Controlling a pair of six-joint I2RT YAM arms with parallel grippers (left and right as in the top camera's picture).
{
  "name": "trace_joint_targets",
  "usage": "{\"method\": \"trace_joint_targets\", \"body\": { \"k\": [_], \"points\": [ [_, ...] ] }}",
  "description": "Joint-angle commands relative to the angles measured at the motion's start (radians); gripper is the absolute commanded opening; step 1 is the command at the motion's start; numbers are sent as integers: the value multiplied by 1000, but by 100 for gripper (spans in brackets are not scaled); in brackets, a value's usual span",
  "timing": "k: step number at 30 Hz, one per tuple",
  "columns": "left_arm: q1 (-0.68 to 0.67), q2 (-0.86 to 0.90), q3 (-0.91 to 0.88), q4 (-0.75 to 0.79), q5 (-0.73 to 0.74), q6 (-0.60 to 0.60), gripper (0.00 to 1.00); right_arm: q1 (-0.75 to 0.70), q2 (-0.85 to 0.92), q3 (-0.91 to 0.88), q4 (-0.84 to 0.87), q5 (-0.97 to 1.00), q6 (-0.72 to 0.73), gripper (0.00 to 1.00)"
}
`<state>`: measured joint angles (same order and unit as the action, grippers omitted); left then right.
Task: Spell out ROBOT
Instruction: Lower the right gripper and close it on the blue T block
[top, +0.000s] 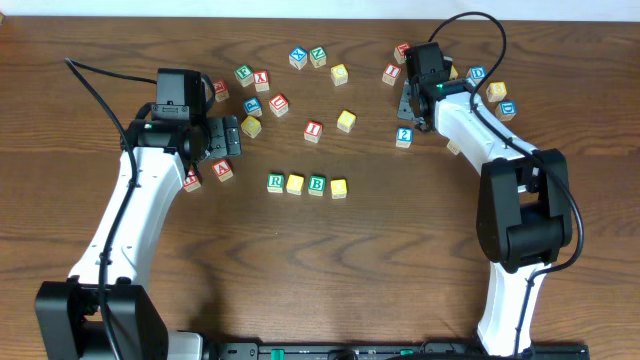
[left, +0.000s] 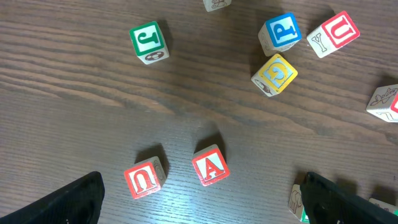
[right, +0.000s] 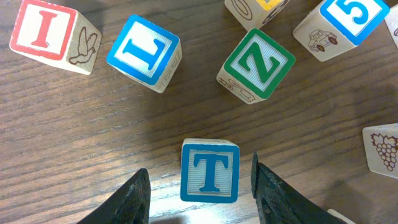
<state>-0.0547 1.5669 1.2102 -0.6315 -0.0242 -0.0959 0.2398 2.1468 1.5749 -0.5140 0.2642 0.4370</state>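
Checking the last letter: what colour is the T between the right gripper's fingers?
Blue. The T block shows best in the right wrist view.

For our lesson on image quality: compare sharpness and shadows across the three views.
Overhead: even light, sharp, but the blocks are small and some letters hard to read. Left wrist: the A is crisp with a soft shadow above it; the dark left fingers at the bottom corners are blurred. Right wrist: the T is sharp; the right fingers flanking it are dark and soft-edged.
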Motion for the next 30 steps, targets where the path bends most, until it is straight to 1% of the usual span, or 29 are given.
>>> {"method": "trace_joint_targets", "body": {
  "k": [1, 11, 16, 26, 30],
  "points": [
    [4, -2, -10, -4, 6, 14, 99, -5, -1, -13, 5, 23, 11, 48],
    [4, -2, -10, -4, 6, 14, 99, -25, 0, -21, -6, 14, -5, 47],
    [4, -2, -10, -4, 6, 14, 99, -35, -1, -21, -16, 14, -5, 41],
    [4, -2, -10, -4, 6, 14, 99, -34, 0, -21, -15, 14, -6, 40],
    [4, -2, -10, -4, 6, 14, 99, -34, 0, -21, -12, -21, -35, 40]
  ]
}}
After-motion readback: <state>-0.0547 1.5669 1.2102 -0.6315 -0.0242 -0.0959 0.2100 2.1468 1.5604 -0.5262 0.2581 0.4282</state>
